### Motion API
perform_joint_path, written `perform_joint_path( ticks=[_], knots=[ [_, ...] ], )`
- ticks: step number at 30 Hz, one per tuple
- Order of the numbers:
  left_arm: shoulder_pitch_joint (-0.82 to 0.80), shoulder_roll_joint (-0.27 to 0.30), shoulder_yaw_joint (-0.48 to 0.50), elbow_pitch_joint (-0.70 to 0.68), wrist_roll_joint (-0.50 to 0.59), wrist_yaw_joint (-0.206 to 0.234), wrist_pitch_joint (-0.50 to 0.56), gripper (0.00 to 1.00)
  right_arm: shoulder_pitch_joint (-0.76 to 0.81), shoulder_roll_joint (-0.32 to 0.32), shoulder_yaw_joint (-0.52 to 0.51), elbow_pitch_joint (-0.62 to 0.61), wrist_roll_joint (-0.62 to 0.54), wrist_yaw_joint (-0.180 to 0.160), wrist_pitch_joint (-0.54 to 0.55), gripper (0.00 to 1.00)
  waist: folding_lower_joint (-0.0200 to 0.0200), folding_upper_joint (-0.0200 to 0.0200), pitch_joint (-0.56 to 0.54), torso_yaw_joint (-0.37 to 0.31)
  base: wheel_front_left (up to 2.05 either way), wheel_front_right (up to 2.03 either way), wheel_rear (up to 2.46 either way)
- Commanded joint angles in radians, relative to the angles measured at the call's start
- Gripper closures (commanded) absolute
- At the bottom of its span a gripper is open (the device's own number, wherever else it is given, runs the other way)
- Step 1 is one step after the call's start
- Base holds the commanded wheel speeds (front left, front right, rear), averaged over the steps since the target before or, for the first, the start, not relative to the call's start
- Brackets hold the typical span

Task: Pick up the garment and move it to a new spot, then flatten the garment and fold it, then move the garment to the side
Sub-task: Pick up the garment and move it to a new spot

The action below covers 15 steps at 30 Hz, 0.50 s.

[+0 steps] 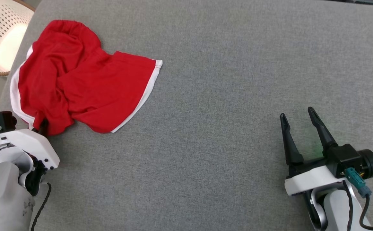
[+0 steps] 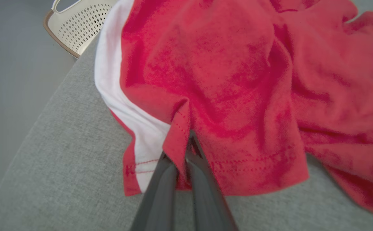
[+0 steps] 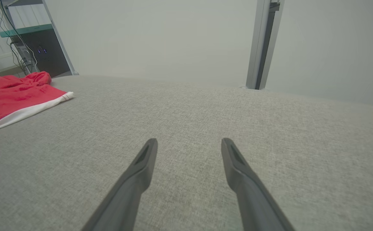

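The garment [image 1: 77,80] is a red piece with white trim, lying crumpled at the far left of the grey cushioned surface [image 1: 221,96]. My left gripper [image 1: 42,125] is at its near left hem. In the left wrist view the left gripper [image 2: 185,150] is shut on a pinched fold of the garment [image 2: 238,80] hem, red cloth squeezed between the two dark fingers. My right gripper [image 1: 299,115] stands open at the lower right, far from the cloth, with nothing between its fingers. In the right wrist view the right gripper [image 3: 189,144] hovers over bare fabric, the garment [image 3: 13,96] far off at left.
A white perforated basket [image 1: 0,35] stands off the surface's far left corner, also the basket [image 2: 80,22] in the left wrist view. The surface's left edge [image 2: 55,106] runs close beside the garment. A metal post [image 3: 260,45] and a shelf with cables [image 3: 29,41] stand beyond the far edge.
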Motion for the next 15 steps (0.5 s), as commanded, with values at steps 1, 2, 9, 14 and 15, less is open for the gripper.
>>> perform_joint_path(
  ticks=[1,2,9,14,15],
  knots=[
    [0.021,0.014,-0.019,-0.016,-0.012,-0.001,-0.011,1.00,0.012,-0.005,0.001,0.008,0.009,-0.002,-0.006,0.00,0.0000,0.0000,-0.025,-0.006,0.00,0.00,0.00],
    [0.027,0.020,-0.032,-0.033,-0.025,-0.001,-0.020,1.00,0.011,-0.004,0.006,0.013,0.014,-0.002,-0.009,0.00,0.0000,0.0000,-0.038,-0.008,0.00,0.00,0.00],
    [0.093,0.054,-0.130,-0.214,-0.116,-0.001,-0.061,1.00,0.032,-0.004,0.026,0.048,0.071,-0.002,-0.023,0.00,0.0000,0.0000,-0.142,-0.034,0.00,0.00,0.00],
    [0.117,0.071,-0.160,-0.354,-0.128,-0.001,-0.102,1.00,0.053,-0.003,0.024,0.067,0.111,-0.002,-0.028,0.00,0.0000,0.0000,-0.203,-0.058,0.00,0.00,0.00],
    [0.118,0.068,-0.162,-0.382,-0.125,-0.001,-0.104,1.00,0.055,-0.004,0.023,0.067,0.118,-0.002,-0.029,0.00,0.0000,0.0000,-0.212,-0.064,0.00,0.00,0.00]
  ],
)
